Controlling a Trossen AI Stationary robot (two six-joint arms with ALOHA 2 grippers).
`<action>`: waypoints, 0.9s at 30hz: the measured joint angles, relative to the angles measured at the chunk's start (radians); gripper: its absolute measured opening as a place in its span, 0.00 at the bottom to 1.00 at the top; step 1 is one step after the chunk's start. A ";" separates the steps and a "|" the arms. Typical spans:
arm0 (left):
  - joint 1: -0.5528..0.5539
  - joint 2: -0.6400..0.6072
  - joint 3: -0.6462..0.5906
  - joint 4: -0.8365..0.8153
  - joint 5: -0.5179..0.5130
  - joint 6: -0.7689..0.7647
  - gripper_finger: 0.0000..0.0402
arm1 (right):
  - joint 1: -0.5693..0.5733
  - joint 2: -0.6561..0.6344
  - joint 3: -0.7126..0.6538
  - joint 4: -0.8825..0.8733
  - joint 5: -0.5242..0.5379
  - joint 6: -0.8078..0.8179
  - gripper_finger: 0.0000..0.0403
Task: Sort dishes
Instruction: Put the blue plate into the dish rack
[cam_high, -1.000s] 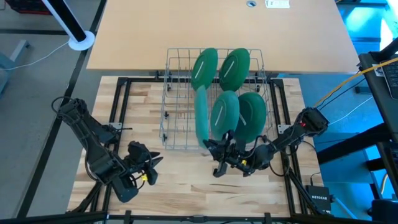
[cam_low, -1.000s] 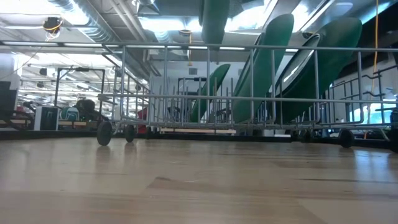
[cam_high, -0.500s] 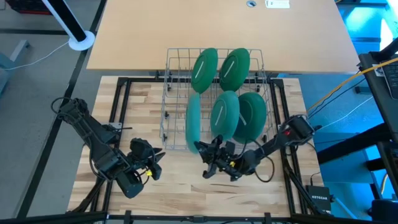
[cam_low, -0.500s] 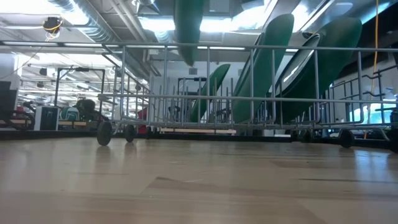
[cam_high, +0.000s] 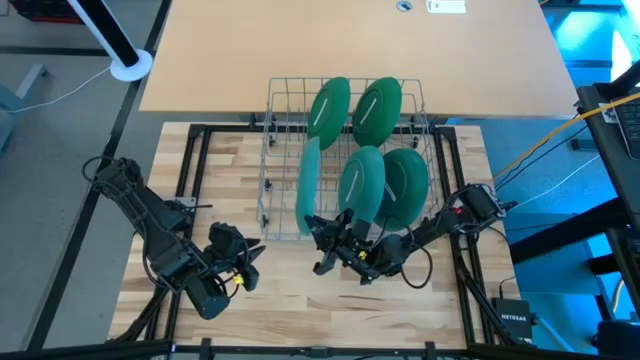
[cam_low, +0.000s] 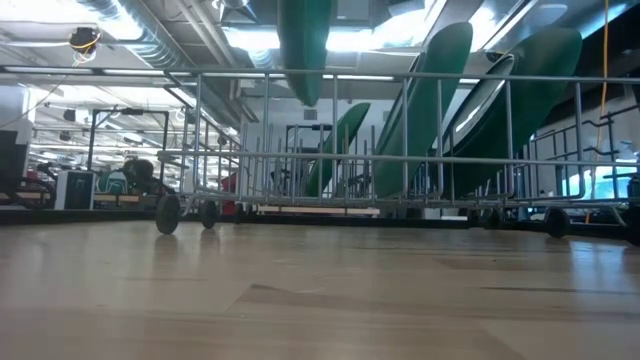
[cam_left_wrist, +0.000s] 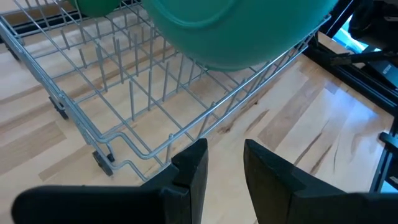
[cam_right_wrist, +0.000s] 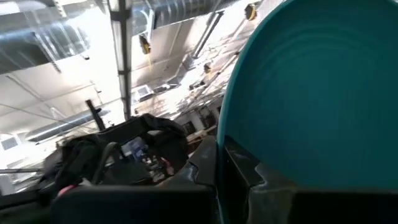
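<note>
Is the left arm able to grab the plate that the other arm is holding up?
Probably not right now. The left pincer hangs above the table, away from the rack, while the right pincer holds that plate upright, raised above the rack's near side.

Right pincer (cam_high: 322, 238) clamped edge-on, arm stretched leftward. Left pincer (cam_high: 246, 268) idle well off its left, fingers slightly apart.

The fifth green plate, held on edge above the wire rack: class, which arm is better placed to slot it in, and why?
The right. Its right gripper is already shut on the fifth green plate, on edge over the wire rack. The left gripper waits apart above the table, open and empty.
</note>
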 joint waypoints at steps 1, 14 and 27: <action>0.000 0.000 0.000 0.000 0.000 0.000 0.24 | -0.001 0.000 0.000 -0.002 0.008 0.000 0.02; 0.019 0.009 0.000 0.030 -0.016 0.018 0.24 | -0.007 0.000 0.000 -0.053 -0.005 0.025 0.02; 0.104 0.177 0.000 0.273 -0.017 0.411 0.24 | -0.006 0.000 0.000 -0.054 -0.033 0.027 0.02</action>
